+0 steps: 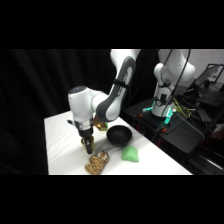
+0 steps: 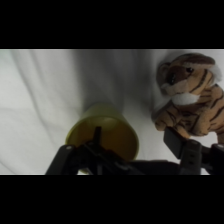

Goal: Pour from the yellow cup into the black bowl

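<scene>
In the wrist view the yellow cup (image 2: 102, 132) stands upright on the white cloth, seen from above, right under my gripper (image 2: 121, 154). The fingers (image 2: 181, 149) stand wide apart, one inside the cup and one outside it, and do not press on it, so the gripper is open. In the side view my gripper (image 1: 88, 146) reaches down to the table's front left and hides most of the cup. The black bowl (image 1: 119, 135) sits to the right of the gripper, apart from it.
A striped tiger toy (image 1: 96, 162) (image 2: 192, 97) lies close beside the cup, toward the table's front edge. A light-green block (image 1: 131, 154) rests in front of the bowl. A second robot arm (image 1: 164, 85) and cables stand beyond the table at the right.
</scene>
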Motion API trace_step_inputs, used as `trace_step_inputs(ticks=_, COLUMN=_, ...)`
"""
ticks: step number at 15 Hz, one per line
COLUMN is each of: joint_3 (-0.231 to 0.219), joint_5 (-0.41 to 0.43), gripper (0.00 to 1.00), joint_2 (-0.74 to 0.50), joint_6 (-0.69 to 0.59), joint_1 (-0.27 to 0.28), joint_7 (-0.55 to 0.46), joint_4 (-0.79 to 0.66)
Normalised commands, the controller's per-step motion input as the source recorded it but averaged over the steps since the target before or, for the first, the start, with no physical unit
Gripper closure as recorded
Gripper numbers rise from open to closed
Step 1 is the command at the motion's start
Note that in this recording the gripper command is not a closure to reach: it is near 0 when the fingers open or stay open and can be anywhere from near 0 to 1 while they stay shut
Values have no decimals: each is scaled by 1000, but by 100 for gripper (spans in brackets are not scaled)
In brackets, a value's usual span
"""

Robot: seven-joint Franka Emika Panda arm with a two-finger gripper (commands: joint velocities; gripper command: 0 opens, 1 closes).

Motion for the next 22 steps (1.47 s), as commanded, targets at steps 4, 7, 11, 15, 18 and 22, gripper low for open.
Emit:
trace_step_inputs(ticks=4, joint_3=-55, joint_5=101, gripper=100, joint_2=-15, joint_6=66, joint_1=63, joint_7=35, joint_4=91)
trace_step_inputs(ticks=7, joint_3=-78, joint_5=75, gripper=74, joint_2=-61, joint_6=36, joint_1=81, joint_7=41, joint_4=32)
trace_step_inputs(ticks=11, joint_3=-105, joint_5=44, gripper=14, joint_2=-130, joint_6=-54, joint_1=103, joint_7=82, joint_4=-18)
trace_step_inputs(ticks=15, joint_3=-182, joint_5=-104, gripper=12, joint_2=-522, joint_6=-269, joint_1=186, joint_7=169, joint_4=-220)
trace_step_inputs(ticks=18, joint_3=-161, joint_5=-239, gripper=12, joint_2=-731, joint_6=-432, joint_1=189, joint_7=223, joint_4=-298)
trace_step_inputs(ticks=22, joint_3=-15, joint_5=-210, gripper=12, joint_2=-616, joint_6=-359, joint_1=96, joint_7=190, joint_4=-272)
